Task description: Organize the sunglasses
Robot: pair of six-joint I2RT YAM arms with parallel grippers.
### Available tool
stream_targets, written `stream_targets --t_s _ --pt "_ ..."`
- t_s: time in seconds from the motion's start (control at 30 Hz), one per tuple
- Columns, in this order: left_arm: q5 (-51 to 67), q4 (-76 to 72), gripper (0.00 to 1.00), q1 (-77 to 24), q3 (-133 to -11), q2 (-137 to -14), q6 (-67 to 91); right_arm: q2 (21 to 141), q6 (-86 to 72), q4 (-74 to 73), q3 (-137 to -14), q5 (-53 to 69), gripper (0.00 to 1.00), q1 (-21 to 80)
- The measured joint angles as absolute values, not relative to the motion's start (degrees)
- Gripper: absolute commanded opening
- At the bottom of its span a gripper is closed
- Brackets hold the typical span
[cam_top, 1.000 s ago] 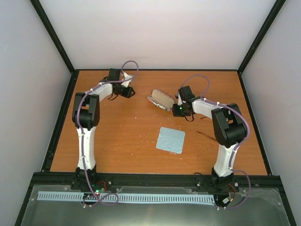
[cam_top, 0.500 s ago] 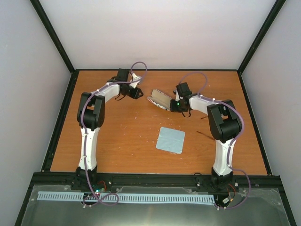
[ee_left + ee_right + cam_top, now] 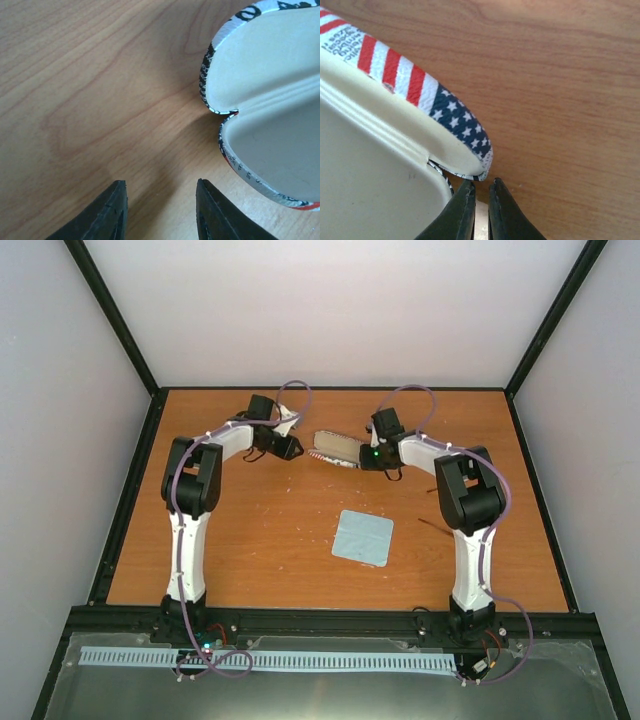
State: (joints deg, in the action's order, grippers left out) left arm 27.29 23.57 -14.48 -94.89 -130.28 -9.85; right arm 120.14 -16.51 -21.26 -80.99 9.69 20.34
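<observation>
Sunglasses: only a thin dark sliver is showing on the worktop, lying between the cloth and the right edge. It's sitting just beside the right arm's upright link. Too small to make out the frame or which way it's facing. Neither pincer is touching it.

Case is lying open near the far edge, roughly mid-width, with both shells facing up and the cream lining showing. The outside is showing a stars-and-stripes print.

Left gripper is sitting low over the wood just off the case's left end. It's released: its two dark fingers are standing apart, with bare wood showing in the gap. The case's rounded end is lying ahead and to one side of the tips, not between them.

Right gripper is sitting at the case's right end, tips right up against the rim where the two shells are meeting. Its fingers are clenched down to a thin slit with a pale strip showing inside. Can't tell whether that strip is case rim or worktop, so I can't say it's gripping anything.

Light blue cloth is lying flat, right of centre and nearer the near edge, well apart from the case and both pincers.
</observation>
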Motion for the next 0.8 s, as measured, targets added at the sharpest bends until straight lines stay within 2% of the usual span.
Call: stream_targets --t_s 0.3,0.43,0.53,0.57,0.67,0.8 --pt "25.8 23.2 0.42 -14.5 -90.7 -127.0 -9.4 121.5 -15.3 -21.7 -83.1 9.6 0.13 18.9" --pt "23.9 22.6 0.52 -14.5 -88.8 -124.6 -9.3 121.6 -14.8 -21.9 -83.2 9.6 0.25 18.6" --pt "21.5 22.2 0.53 -14.5 -87.2 -122.0 -9.1 120.1 -14.7 -21.9 -81.8 8.8 0.41 18.6" --pt "20.7 22.2 0.52 -14.5 -86.7 -121.0 -9.1 118.6 -14.6 -22.3 -80.4 8.3 0.44 18.6" --pt "20.2 22.3 0.46 -14.5 -85.0 -116.3 -9.4 111.6 -14.3 -23.7 -75.4 6.6 0.41 18.6" --pt "26.6 24.0 0.45 -14.3 -82.9 -107.7 -12.0 99.0 -14.0 -25.1 -68.7 6.0 0.38 18.6"
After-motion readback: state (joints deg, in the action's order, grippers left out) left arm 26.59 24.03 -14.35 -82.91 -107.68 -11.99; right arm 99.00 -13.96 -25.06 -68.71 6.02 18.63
